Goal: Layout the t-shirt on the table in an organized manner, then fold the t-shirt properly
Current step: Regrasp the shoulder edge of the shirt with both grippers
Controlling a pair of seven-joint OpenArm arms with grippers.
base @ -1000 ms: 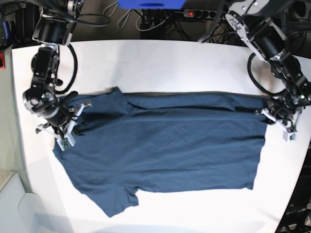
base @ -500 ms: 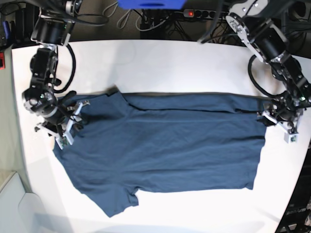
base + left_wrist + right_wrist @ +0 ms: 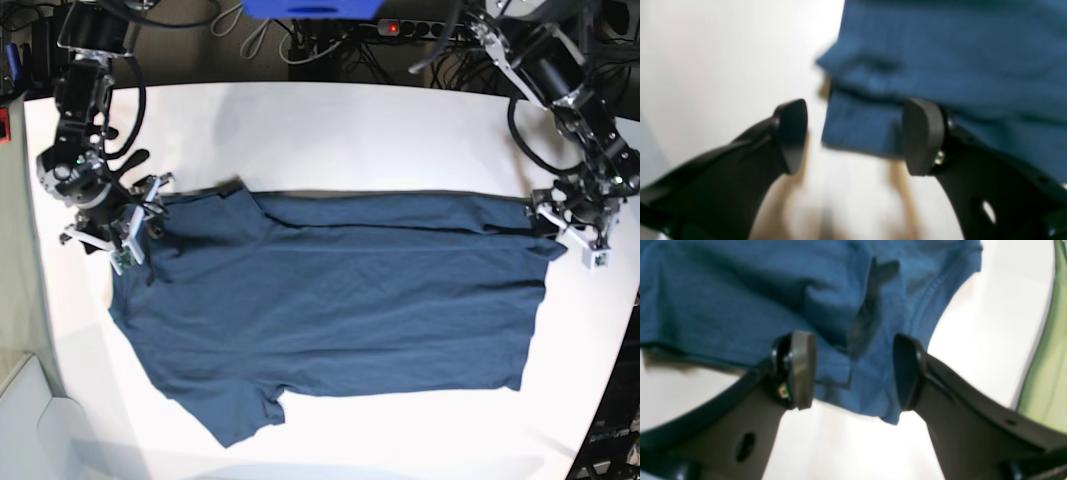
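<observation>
The dark navy t-shirt [image 3: 330, 300] lies spread flat on the white table [image 3: 350, 130], with a sleeve pointing toward the near edge at lower left. My right gripper [image 3: 143, 215] stands open at the shirt's left end. In the right wrist view its fingers [image 3: 804, 370] straddle a wrinkled cloth edge [image 3: 853, 306] without pinching it. My left gripper [image 3: 552, 220] is open at the shirt's far right corner. In the left wrist view that corner [image 3: 860, 133] lies on the table between the spread fingers [image 3: 923, 136].
A power strip [image 3: 405, 28] with a red light and tangled cables sit behind the table's far edge. The table's curved edge runs close to both arms. A green surface [image 3: 1047, 356] lies beyond the table on my right gripper's side.
Both grippers have opened and let go of the shirt's ends. Both arms have drawn back toward the far side of the table. The shirt stays spread flat.
</observation>
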